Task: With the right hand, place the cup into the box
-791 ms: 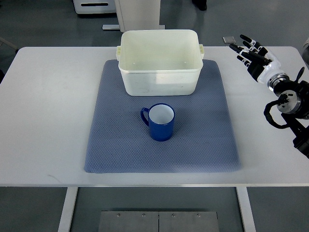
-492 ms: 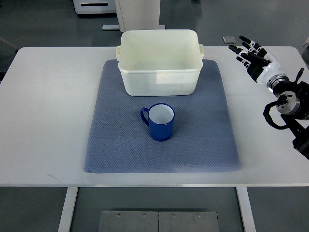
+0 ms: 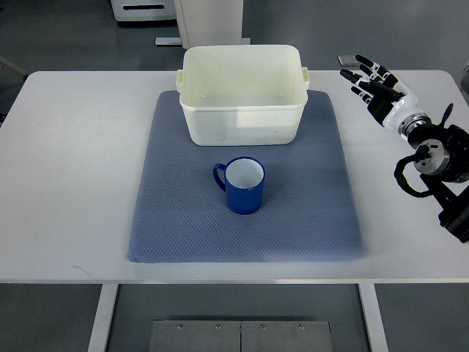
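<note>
Drifting leftward along the worktop's far right edge, the right robot hand (image 3: 372, 86) is spread wide, empty, well away from the cup (image 3: 243, 185).

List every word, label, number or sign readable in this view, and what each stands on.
None can be read. The blue enamel mug, the cream plastic box, the blue-grey textured mat and the white table show no print. The small dark square object near the right robot hand is too small to read.
</note>
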Available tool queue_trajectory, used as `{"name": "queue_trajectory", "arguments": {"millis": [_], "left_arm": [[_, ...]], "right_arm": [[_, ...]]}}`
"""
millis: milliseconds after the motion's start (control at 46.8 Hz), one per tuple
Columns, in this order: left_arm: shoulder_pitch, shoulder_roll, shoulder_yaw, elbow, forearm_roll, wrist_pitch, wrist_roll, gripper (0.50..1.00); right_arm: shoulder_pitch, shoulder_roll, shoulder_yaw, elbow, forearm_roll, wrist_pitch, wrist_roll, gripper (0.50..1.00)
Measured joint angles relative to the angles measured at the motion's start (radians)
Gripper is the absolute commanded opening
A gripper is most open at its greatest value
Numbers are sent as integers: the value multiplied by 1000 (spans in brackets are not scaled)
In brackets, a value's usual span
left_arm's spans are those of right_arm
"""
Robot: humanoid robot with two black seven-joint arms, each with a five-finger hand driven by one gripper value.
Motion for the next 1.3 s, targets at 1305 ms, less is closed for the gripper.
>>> {"name": "queue_trajectory", "arguments": {"millis": [1305], "left_arm": [[0,0,0,0,0,0,0,1000]], "right_arm": [[4,12,5,-2,0,66,0,1000]]}}
